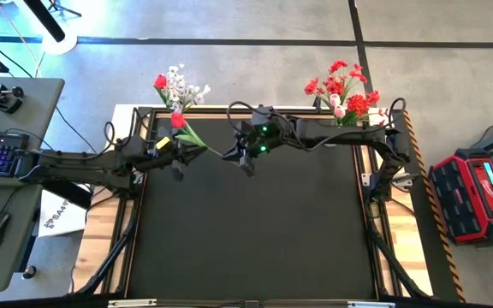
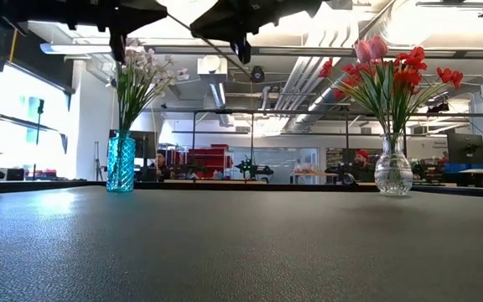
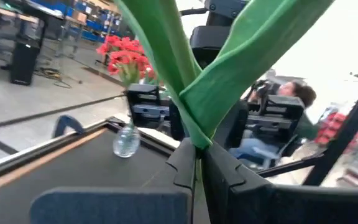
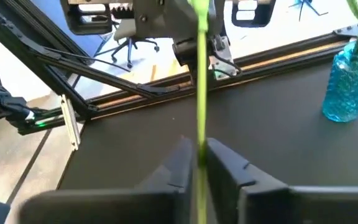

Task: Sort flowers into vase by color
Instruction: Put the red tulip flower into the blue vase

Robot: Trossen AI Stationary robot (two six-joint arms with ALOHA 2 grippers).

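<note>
Stem axis: red flower has a long green stem running along the table's far edge, bud toward the far left corner.
Left gripper: fingers closed on the stem near the bud end.
Right gripper: fingers closed on the stem's bare end.
Nearer vase: blue vase, far left corner; clear vase, holding the reds, stands at far right.
</note>
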